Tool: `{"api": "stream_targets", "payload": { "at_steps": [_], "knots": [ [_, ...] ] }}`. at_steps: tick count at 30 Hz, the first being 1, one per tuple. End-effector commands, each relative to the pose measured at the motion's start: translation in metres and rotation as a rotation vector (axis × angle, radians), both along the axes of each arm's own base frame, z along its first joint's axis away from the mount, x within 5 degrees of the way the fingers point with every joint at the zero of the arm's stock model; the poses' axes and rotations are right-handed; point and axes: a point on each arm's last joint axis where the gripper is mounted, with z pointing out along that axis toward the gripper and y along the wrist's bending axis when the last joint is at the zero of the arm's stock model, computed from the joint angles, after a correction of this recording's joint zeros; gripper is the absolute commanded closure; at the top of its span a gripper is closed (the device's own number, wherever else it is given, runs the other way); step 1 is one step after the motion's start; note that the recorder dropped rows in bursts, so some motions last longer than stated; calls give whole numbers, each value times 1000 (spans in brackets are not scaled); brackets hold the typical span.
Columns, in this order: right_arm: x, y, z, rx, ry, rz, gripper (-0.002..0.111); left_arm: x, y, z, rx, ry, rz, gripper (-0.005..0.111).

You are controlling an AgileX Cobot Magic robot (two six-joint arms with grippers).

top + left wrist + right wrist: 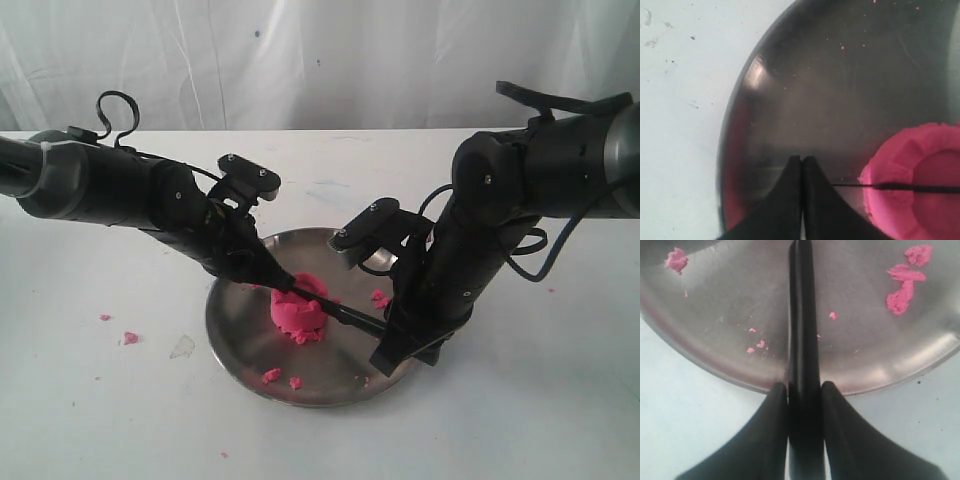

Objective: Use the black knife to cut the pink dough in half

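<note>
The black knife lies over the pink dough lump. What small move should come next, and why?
Probably press the slim black knife straight down. The right gripper clamps its handle, the shut left gripper meets its tip, and the blade lies across the top of the bright pink dough mound, seemingly uncut, on the round steel plate.

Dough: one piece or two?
One piece. The dough is a single dented mound with no gap showing. The knife lies across it; how deep it has bitten, cannot tell.

High exterior; close wrists; shared plate
</note>
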Motion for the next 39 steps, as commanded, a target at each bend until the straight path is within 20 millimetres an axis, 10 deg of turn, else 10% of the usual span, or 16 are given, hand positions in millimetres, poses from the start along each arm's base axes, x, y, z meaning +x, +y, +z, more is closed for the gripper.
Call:
{"api": "stream_targets", "payload": {
  "at_steps": [1, 39],
  "knots": [
    [1, 1, 2, 10, -12, -3, 108, -2, -2, 2, -36, 16, 31, 107],
    [2, 2, 2, 16, -22, -8, 108, -11, -17, -39, 14, 123, -27, 107]
  ]
}}
